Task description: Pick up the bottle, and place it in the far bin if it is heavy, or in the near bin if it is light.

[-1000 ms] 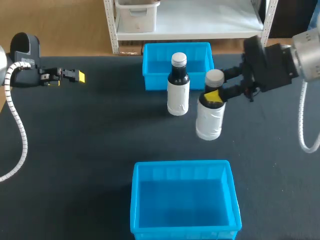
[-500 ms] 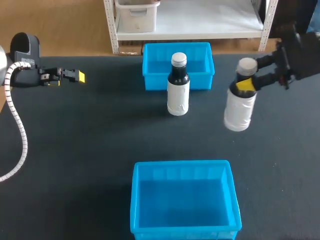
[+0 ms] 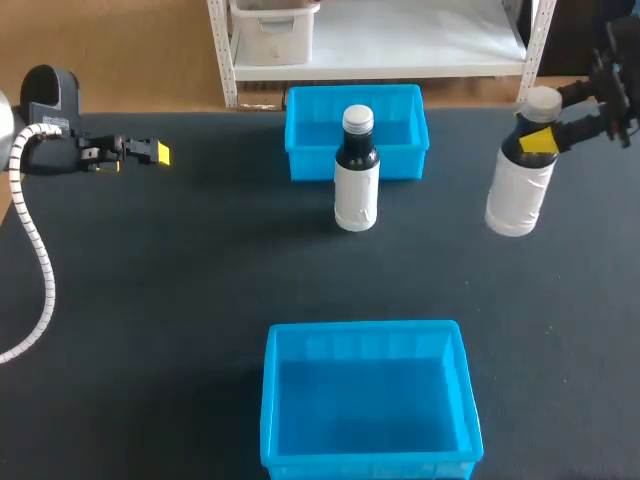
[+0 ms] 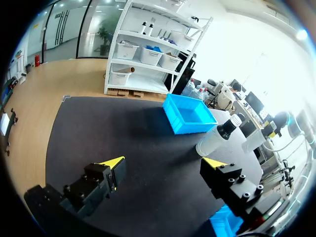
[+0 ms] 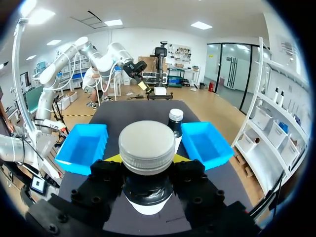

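Seen from table centre, the near bin [image 3: 365, 327] sits at 6 o'clock and the far bin [image 3: 310, 158] at 12. My right gripper [image 3: 539, 140], out at 2 o'clock, is clamped around the neck of the bottle [image 3: 517, 197], holding it upright. A second bottle [image 3: 355, 195] stands just in front of the far bin. My left gripper [image 3: 158, 153], at 10 o'clock, is spread wide with nothing in it.

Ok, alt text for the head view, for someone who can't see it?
The right gripper holds a bottle by its neck over the table's right side. A second bottle stands upright before the far bin; the near bin is empty, the left gripper open.
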Robot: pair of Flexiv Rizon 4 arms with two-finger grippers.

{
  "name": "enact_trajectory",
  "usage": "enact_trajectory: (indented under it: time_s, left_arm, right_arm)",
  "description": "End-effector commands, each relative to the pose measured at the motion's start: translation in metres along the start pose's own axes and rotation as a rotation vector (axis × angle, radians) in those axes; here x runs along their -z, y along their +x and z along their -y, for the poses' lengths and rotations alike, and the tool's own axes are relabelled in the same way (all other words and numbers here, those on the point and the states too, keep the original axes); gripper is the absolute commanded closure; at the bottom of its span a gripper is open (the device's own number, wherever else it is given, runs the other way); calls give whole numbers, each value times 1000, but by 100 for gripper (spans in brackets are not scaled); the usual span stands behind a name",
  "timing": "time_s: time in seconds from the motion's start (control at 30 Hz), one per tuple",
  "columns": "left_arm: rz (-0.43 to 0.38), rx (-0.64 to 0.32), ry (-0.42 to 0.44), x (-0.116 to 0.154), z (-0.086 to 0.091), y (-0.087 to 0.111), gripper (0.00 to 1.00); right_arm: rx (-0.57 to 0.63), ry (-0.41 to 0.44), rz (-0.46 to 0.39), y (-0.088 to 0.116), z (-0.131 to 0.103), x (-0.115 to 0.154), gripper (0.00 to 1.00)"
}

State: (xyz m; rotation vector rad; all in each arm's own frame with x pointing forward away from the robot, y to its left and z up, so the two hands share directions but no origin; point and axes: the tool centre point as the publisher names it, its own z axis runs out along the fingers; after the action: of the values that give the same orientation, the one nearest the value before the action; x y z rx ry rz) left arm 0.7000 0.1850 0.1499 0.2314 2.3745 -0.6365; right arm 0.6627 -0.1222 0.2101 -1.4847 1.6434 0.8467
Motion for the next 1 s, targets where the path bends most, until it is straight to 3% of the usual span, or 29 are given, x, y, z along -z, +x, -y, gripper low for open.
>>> enact_trajectory:
  time_s: [0.03, 0.47, 1.0]
  left_arm:
    - [0, 0, 0, 0, 0, 0, 0]
    - [0, 0, 0, 0, 0, 0, 0]
    - [0, 0, 0, 0, 0, 0, 0]
  right_arm:
    - [2, -15, 16, 4, 5, 7, 100]
    - [35, -35, 17, -11, 42, 0, 100]
    - [45, 19, -23, -49, 114, -35, 100]
